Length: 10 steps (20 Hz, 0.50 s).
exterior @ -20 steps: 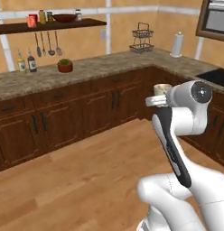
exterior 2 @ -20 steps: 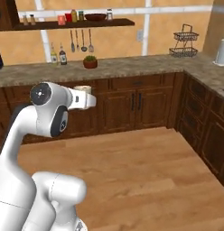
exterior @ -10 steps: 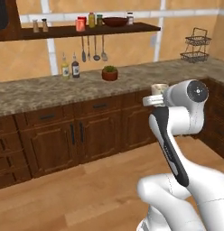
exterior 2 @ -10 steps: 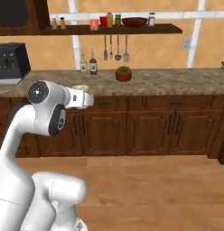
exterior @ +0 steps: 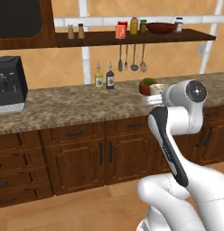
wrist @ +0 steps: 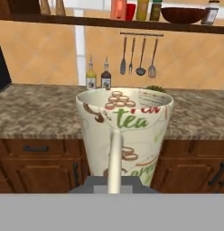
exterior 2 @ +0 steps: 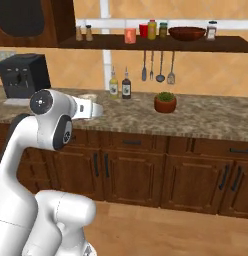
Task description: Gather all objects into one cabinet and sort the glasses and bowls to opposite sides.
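the pale cream mug (wrist: pixel 124 135), printed with the word "tea" and brown patterns, is held upright in the gripper (wrist: pixel 114 180); in the hand view its pale handle (wrist: pixel 114 158) is seen running up its near wall, and the jaws are pinched on the handle. in the left base view the mug's rim (exterior: pixel 155 90) is seen at 9 o'clock of the arm's round wrist joint, in front of the terracotta plant pot (exterior: pixel 146 85) on the granite counter (exterior: pixel 64 106).

the long dark-brown shelf (exterior 2: pixel 161 43) is mounted against the orange tiles, at 12 o'clock above the counter. on it, the salmon-orange tumbler (exterior 2: pixel 130 35) stands just beside a red can (exterior 2: pixel 143 31), with a yellow bottle (exterior 2: pixel 152 29) and a green jar (exterior 2: pixel 163 30) toward 3 o'clock. the wide dark reddish-brown bowl (exterior 2: pixel 186 33) sits further toward 3 o'clock, well apart from the tumbler. two shakers (exterior 2: pixel 84 33) stand toward 9 o'clock.

hanging utensils (exterior 2: pixel 157 67) are seen under the shelf, two sauce bottles (exterior 2: pixel 119 85) on the counter, and a black coffee machine (exterior 2: pixel 23 76) at 9 o'clock.
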{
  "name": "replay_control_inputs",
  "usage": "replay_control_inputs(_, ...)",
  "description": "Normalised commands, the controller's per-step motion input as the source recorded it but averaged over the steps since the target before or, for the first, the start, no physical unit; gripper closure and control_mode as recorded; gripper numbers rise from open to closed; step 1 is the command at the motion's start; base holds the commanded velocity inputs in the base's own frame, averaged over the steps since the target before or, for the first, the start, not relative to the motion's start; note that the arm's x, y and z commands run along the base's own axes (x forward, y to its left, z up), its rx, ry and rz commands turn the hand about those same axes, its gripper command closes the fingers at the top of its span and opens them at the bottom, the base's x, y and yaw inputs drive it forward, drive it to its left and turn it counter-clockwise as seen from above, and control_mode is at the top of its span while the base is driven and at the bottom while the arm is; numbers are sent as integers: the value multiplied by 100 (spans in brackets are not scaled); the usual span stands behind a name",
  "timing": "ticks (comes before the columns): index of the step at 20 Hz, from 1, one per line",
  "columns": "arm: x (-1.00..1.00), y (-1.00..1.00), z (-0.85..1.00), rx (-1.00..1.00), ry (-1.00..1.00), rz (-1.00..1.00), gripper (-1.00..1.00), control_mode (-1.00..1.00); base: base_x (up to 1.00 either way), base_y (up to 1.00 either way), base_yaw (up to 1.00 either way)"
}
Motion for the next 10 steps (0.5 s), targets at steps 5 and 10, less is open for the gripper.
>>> replay_control_inputs(5,0,0,0,0,0,0,100,100,100,0,12)
replay_control_inputs(10,0,0,0,0,0,0,100,100,99,4,5)
